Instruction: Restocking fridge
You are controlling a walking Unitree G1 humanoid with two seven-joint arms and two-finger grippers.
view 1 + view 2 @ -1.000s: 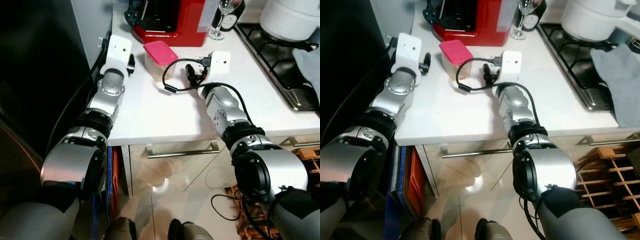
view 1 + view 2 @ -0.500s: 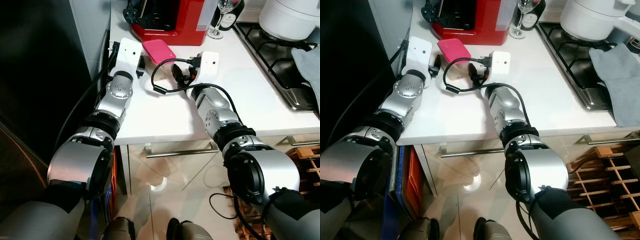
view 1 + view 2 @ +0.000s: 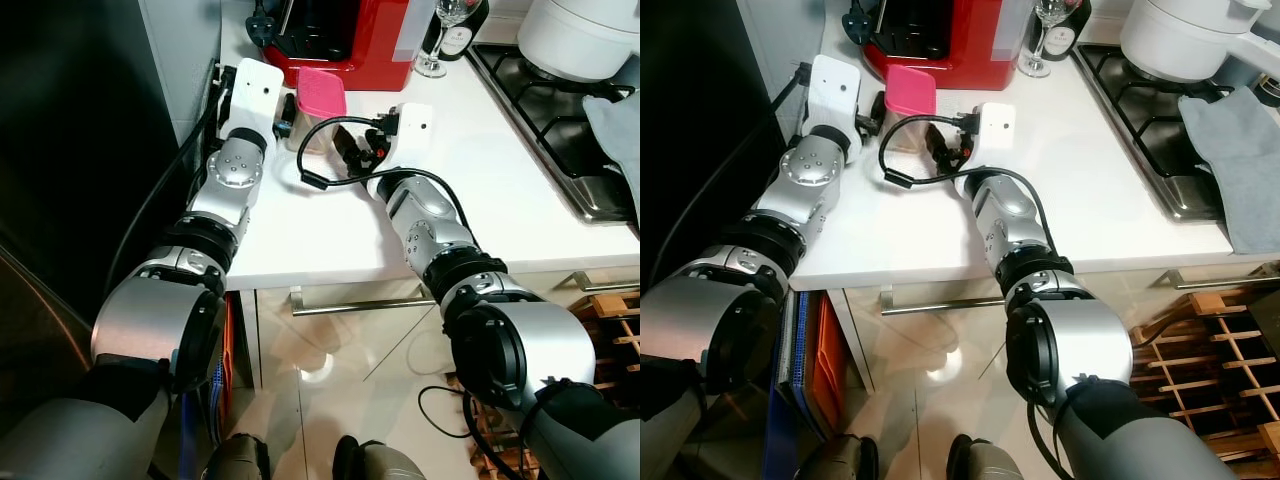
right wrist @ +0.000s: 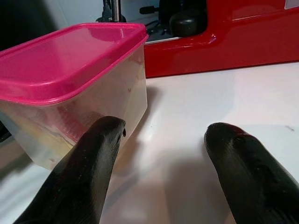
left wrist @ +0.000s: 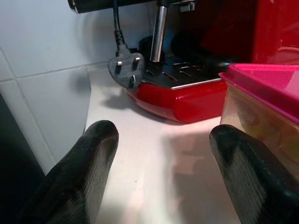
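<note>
Your left end effector (image 5: 161,179) and right end effector (image 4: 173,179), both spread wide, flank the translucent pink-lidded container (image 3: 318,108) on the glossy white tabletop (image 3: 330,215).

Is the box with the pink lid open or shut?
Shut: the pink lid sits flat on the box, covering its rim.

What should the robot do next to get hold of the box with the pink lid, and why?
Probably press both grippers inward. The box sits on the counter between the left gripper and right gripper; both are open, each with one finger beside a wall, and neither visibly squeezes it yet.
</note>
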